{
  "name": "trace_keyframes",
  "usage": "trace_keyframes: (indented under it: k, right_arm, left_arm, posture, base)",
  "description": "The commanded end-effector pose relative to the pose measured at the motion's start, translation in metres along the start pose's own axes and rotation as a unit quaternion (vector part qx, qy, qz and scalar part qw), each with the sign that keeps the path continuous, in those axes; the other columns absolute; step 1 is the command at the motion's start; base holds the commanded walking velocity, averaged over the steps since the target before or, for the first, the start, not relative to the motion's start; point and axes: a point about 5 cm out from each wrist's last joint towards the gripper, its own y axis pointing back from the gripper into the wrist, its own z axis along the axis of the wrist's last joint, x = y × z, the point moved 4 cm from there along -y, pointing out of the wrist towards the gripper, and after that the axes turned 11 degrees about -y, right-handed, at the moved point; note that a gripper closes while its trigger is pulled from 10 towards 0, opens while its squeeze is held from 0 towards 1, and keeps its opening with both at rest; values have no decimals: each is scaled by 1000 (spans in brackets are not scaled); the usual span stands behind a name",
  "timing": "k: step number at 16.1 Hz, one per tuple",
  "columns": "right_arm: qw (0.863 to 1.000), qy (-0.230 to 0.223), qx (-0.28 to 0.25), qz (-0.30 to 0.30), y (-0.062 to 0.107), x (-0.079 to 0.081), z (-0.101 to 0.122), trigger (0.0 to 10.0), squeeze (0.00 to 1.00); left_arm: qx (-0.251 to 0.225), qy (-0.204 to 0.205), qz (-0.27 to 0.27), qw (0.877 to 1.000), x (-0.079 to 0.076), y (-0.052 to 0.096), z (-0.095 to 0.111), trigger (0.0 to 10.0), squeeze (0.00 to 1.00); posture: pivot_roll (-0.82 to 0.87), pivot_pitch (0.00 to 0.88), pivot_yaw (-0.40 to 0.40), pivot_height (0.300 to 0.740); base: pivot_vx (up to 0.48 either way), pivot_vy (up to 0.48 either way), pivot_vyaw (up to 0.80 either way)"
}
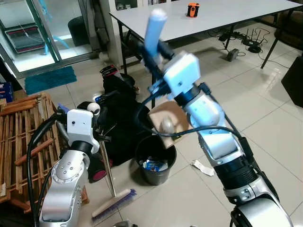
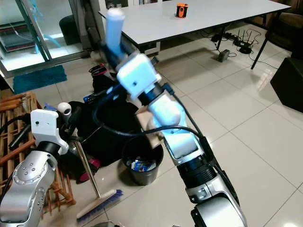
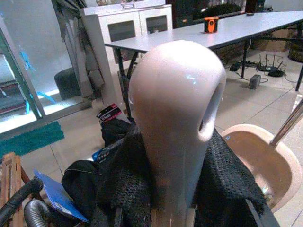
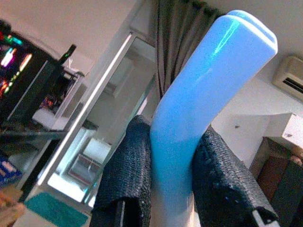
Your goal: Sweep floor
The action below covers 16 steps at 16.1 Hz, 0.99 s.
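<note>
The dustpan (image 1: pixel 166 124) is tipped over the bin (image 1: pixel 155 161), its blue handle (image 4: pixel 203 94) clamped by the right gripper (image 4: pixel 173 182). The broom (image 1: pixel 113 201) (bristles on the floor) is gripped by the left gripper (image 3: pixel 165 189). Debris could be spilled beside the bin if the pan is tilted off-centre.

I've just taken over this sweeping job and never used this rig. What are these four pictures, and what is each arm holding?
The two wide pictures come from the humanoid's head camera, looking down at its two silver arms. The right gripper is shut on a blue handle and holds a beige dustpan tilted over the black bin. The left gripper grips the broom's whitish handle top; the broom's bristles rest on the tiled floor. The close-ups are wrist cameras looking along each gripper's fingers. Black bags lie behind the bin.
</note>
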Motion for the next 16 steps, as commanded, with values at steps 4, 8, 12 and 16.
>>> trace_keyframes:
  k: [4,8,12,16]
  right_arm:
    - [999,17,-26,27,-1,15,8,10000,0]
    - [999,14,-29,35,-2,21,8,10000,0]
    - [998,40,-20,34,2,15,6,10000,0]
    - [989,66,44,-121,21,-65,3,10000,0]
  left_arm:
    - [-16,-9,5,1000,5,-3,10,10000,0]
    - [-17,-9,3,1000,5,-5,11,10000,0]
    - [-11,-10,-7,1000,1,-8,8,10000,0]
    - [1,-20,-57,998,-18,-21,6,10000,0]
  posture:
    - [36,0,46,740]
    - [37,0,48,740]
    - [30,0,53,740]
    - [18,0,50,740]
  base:
    - [0,0,0]
    - [0,0,0]
    - [0,0,0]
    - [0,0,0]
